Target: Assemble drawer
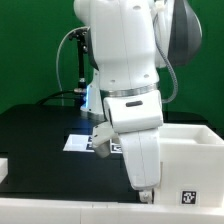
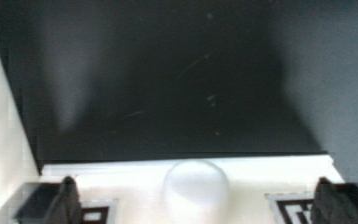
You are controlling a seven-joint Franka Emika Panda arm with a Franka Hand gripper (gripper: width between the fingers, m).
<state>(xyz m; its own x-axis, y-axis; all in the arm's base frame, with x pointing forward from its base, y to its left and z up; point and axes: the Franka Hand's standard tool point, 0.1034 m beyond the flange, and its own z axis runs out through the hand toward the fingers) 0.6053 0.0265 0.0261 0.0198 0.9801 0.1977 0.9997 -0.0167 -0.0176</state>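
In the wrist view my gripper point(image 2: 197, 203) is open, with its dark fingers point(image 2: 51, 200) far apart. Between them lies a white drawer tray face point(image 2: 140, 175) with a rounded white knob point(image 2: 197, 185) and a square tag at each side point(image 2: 98, 212). The fingers stand at either side of this face, and I cannot tell whether they touch it. In the exterior view the large white housing point(image 1: 190, 160) stands at the right with a tag point(image 1: 185, 197) on its front. The arm point(image 1: 130, 100) hides most of the fingers there.
The black table top point(image 2: 176, 80) stretches beyond the tray. The marker board point(image 1: 78, 143) lies behind the arm. Another white part point(image 1: 4, 165) shows at the exterior view's left edge. A pale rim point(image 1: 60, 210) runs along the table's front.
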